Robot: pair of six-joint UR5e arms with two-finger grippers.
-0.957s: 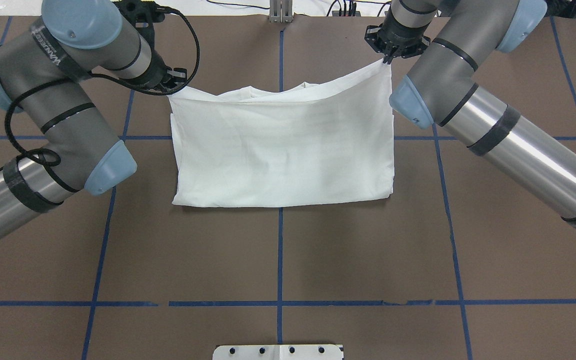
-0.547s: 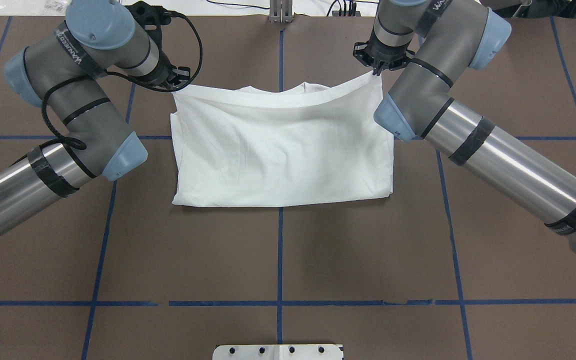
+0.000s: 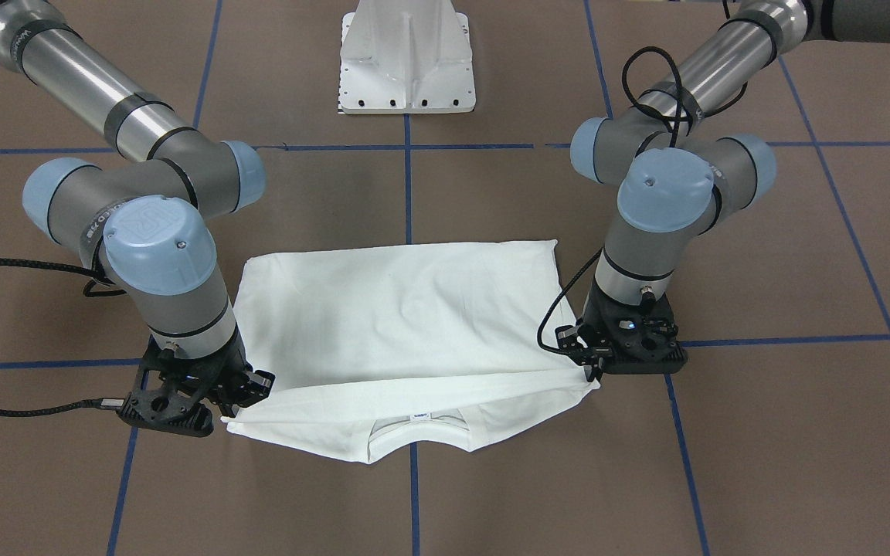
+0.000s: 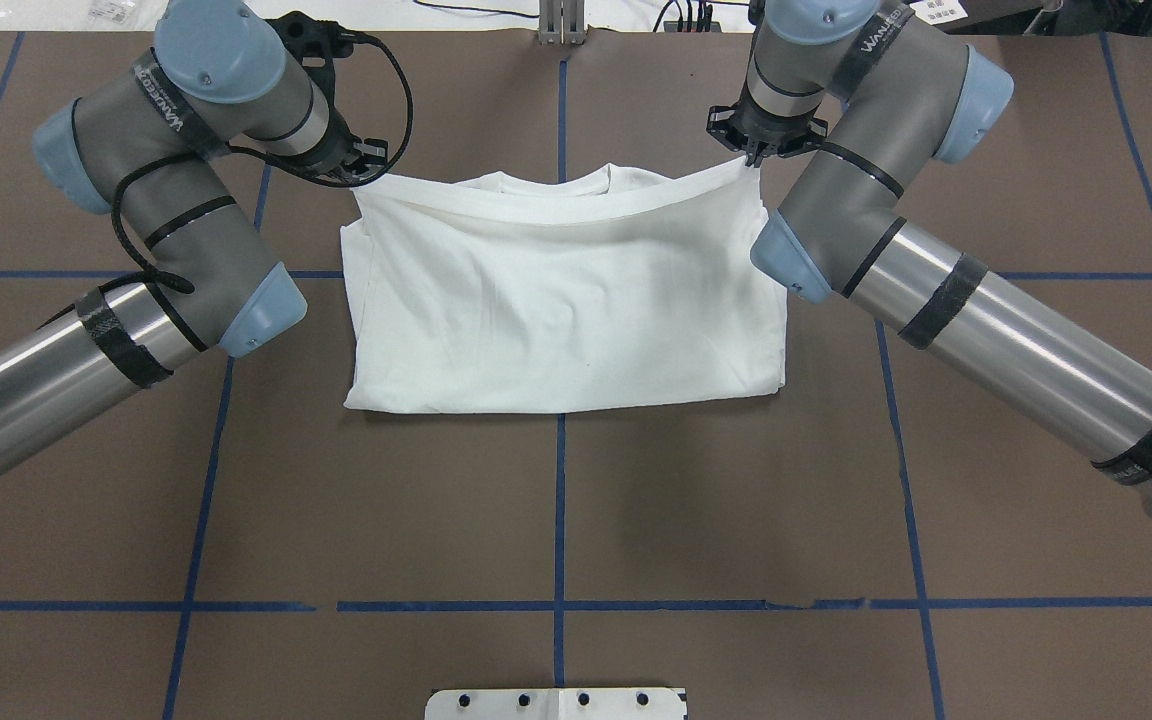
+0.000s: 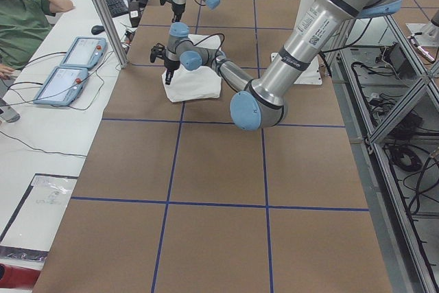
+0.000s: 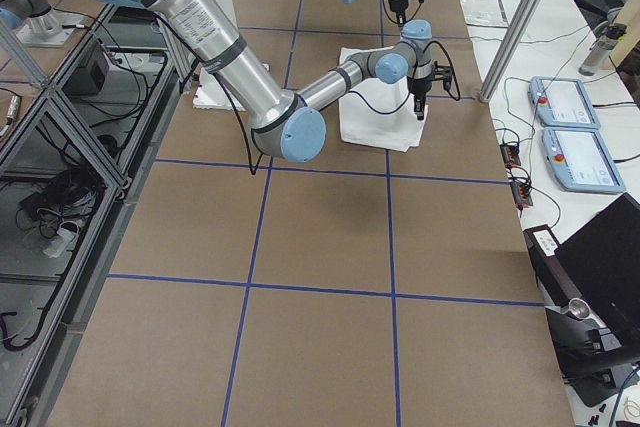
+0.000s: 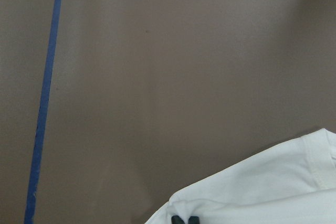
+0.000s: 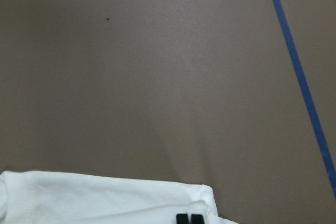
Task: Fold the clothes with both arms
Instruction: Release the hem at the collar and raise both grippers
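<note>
Brown table (image 4: 556, 500): far corners of white shirt (image 4: 566, 300) are being clamped by left gripper (image 4: 361, 170) and right gripper (image 4: 754, 158), seemingly for even folding.

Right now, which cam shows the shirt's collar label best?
Exterior front-facing: the collar label faces that camera. Overhead shows the collar, no label. Side views: shirt too small. Wrist cameras: only fabric corners.

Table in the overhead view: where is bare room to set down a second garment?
The widest bare patch lies between the shirt and the white base. It is crowded along the far edge of the shirt, where the left gripper and right gripper pinch its corners.
</note>
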